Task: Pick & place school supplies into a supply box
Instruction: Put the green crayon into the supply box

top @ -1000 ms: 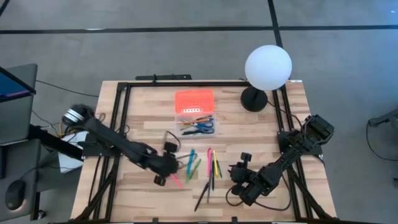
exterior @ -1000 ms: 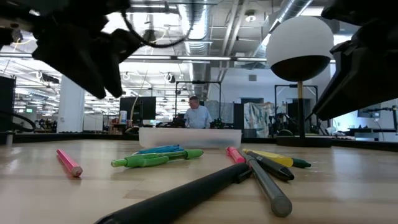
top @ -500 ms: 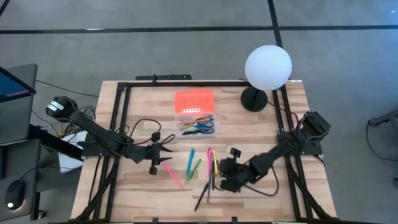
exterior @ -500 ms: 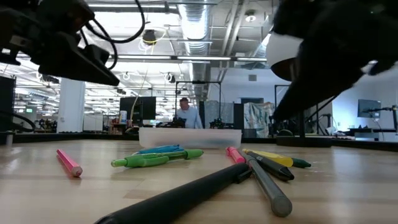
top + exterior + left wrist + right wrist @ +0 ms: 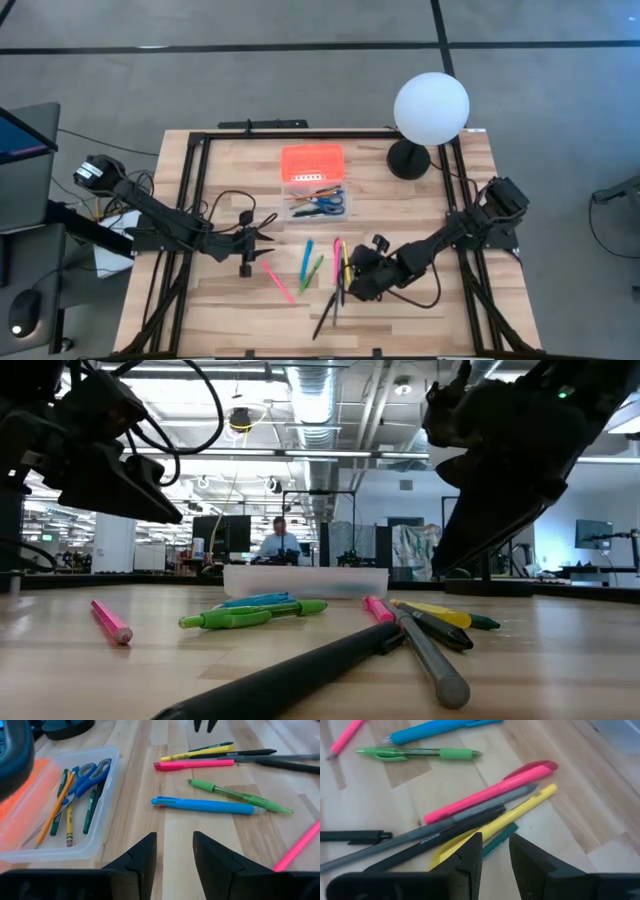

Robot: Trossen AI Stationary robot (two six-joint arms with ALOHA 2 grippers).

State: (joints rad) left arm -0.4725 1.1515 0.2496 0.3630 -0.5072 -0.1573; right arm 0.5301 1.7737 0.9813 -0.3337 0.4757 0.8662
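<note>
- From above: the right gripper (image 5: 352, 284) is nearest the pen cluster (image 5: 341, 262), whose long axes run toward the supply box (image 5: 317, 196); the left gripper (image 5: 262, 245) waits beside.
- Right wrist: fingers slightly apart over the yellow pen (image 5: 520, 810).
- Left wrist: fingers apart, empty.

Faint print runs along the yellow marker (image 5: 197, 753) and black pen (image 5: 235, 753), but none can be read.
</note>
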